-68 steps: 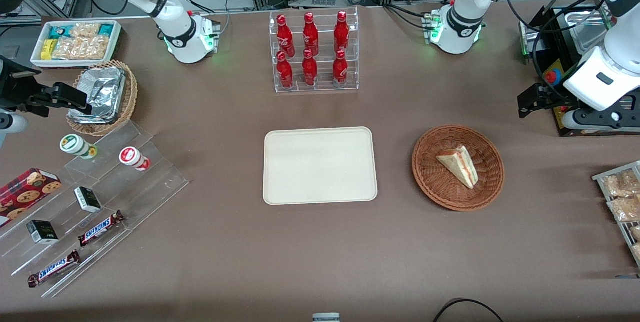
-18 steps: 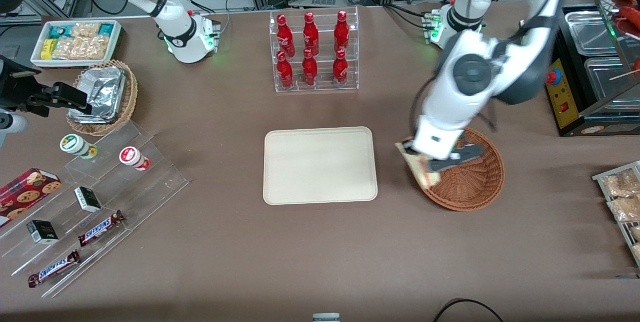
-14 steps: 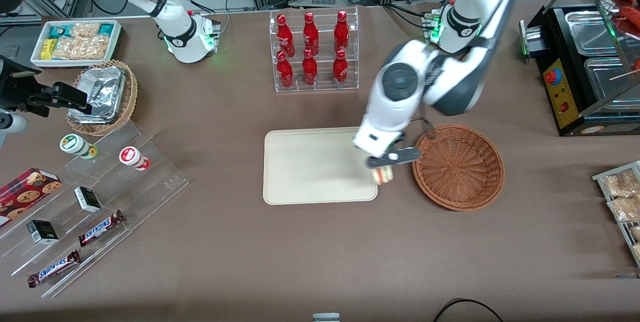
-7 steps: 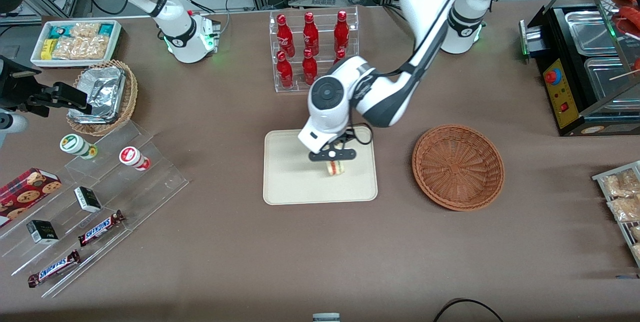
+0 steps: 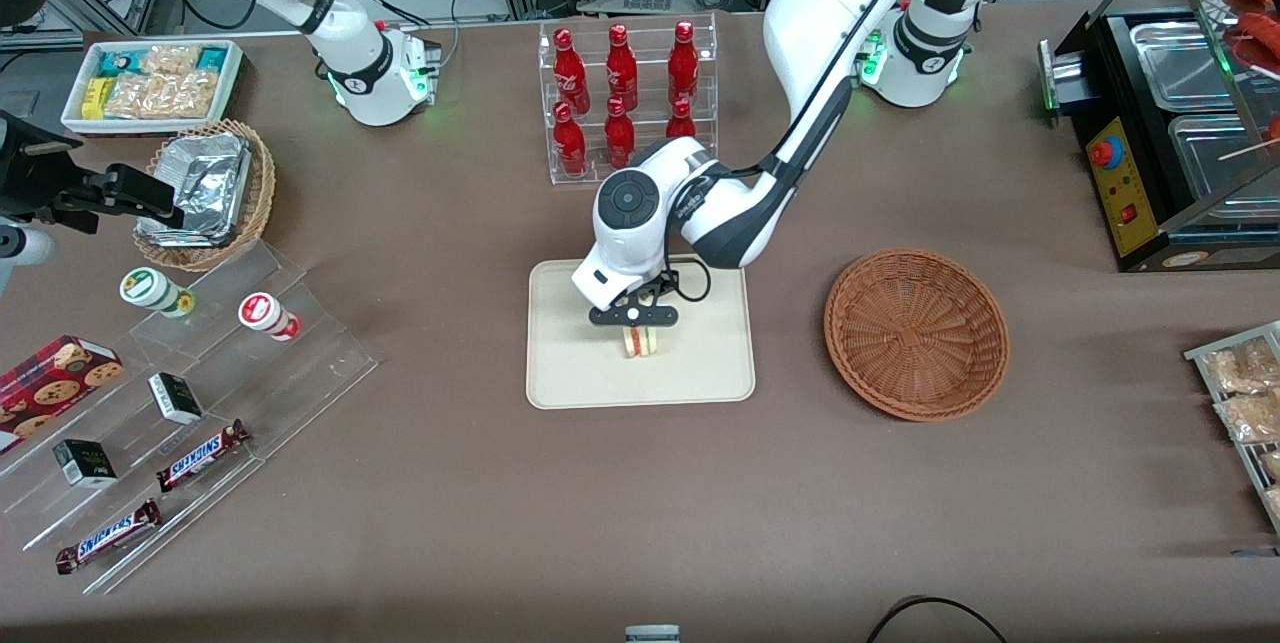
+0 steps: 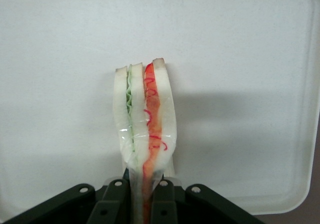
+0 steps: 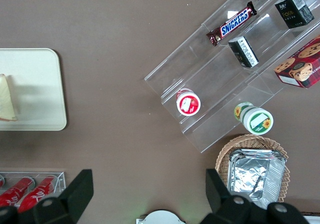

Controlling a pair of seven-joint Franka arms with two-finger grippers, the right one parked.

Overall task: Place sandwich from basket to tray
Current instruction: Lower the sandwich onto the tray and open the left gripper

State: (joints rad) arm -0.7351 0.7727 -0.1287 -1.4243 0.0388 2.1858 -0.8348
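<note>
My left gripper (image 5: 634, 315) hangs over the middle of the cream-white tray (image 5: 570, 373), shut on the sandwich (image 5: 640, 340). In the left wrist view the sandwich (image 6: 145, 119) is a wrapped pale wedge with green and red filling layers, pinched between the black fingers (image 6: 167, 206) of the gripper (image 6: 142, 204), with the tray (image 6: 240, 83) spread under it. Its shadow falls on the tray close beside it. The right wrist view catches the sandwich (image 7: 6, 103) at the tray (image 7: 42, 88). The reddish-brown woven basket (image 5: 916, 333) sits beside the tray, toward the working arm's end, with nothing in it.
A clear rack of red bottles (image 5: 625, 103) stands farther from the front camera than the tray, close to the arm's elbow. A clear stepped shelf (image 5: 180, 393) with snack bars and cups lies toward the parked arm's end, near a foil-lined wicker basket (image 5: 205, 193) and a white snack bin (image 5: 150, 83).
The sandwich has left the basket in my gripper and travelled over the tray's edge to its middle. In the last half second the gripper moved slightly farther toward the parked arm's end.
</note>
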